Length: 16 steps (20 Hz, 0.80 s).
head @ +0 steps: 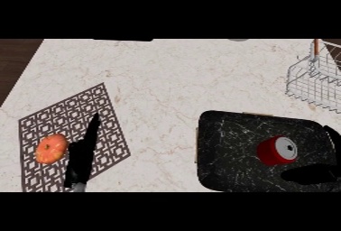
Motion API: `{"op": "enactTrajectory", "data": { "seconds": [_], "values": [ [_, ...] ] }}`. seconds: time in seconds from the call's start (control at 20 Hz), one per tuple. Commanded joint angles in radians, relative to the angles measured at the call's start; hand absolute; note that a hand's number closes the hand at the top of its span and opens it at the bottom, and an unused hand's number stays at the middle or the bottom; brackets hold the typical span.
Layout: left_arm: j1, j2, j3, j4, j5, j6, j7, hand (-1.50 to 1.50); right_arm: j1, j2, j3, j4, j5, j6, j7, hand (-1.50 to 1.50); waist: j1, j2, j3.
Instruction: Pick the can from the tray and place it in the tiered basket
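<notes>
Right hand (pixel 313 175) sits at lower right of the frame, black, over the dark marbled tray (pixel 230 149); thumb and fingers spread apart to the right of the red can (pixel 277 150), one finger (pixel 331 135) up along the tray's right edge, nothing gripped, so it reads as open. Can stands upright on the tray, right of the tray's middle, silver lid facing up; whether the hand touches it can't be told. Left hand (pixel 82 155) at lower left, fingers straight and pointing toward the top of the frame, open, holding nothing, lying over a brown lattice-patterned mat (pixel 106 113). Orange-red round fruit (pixel 51 148) on that mat, just beside the left hand, on its left side. Wire tiered basket (pixel 313 83) at upper right, partly cut off by the frame edge, well apart from the can and beyond the tray's upper right corner. Pale marbled tabletop (pixel 180 76) under everything; dark wood strip shows at the far upper left.
</notes>
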Motion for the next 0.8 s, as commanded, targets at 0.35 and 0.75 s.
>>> {"op": "enactTrajectory", "data": {
  "seconds": [0.35,0.75],
  "values": [
    [-0.002,-0.013,0.022,0.027,0.012,-0.022,-0.007,0.00,-0.202,0.091,0.046,0.188,-0.038,0.088,0.233,-1.50,-0.010,0.001,0.000],
    [0.011,0.010,0.053,0.011,0.019,-0.034,0.000,0.00,-0.207,0.172,0.077,0.227,-0.047,0.054,0.233,-1.50,-0.022,-0.004,0.000]
  ]
}}
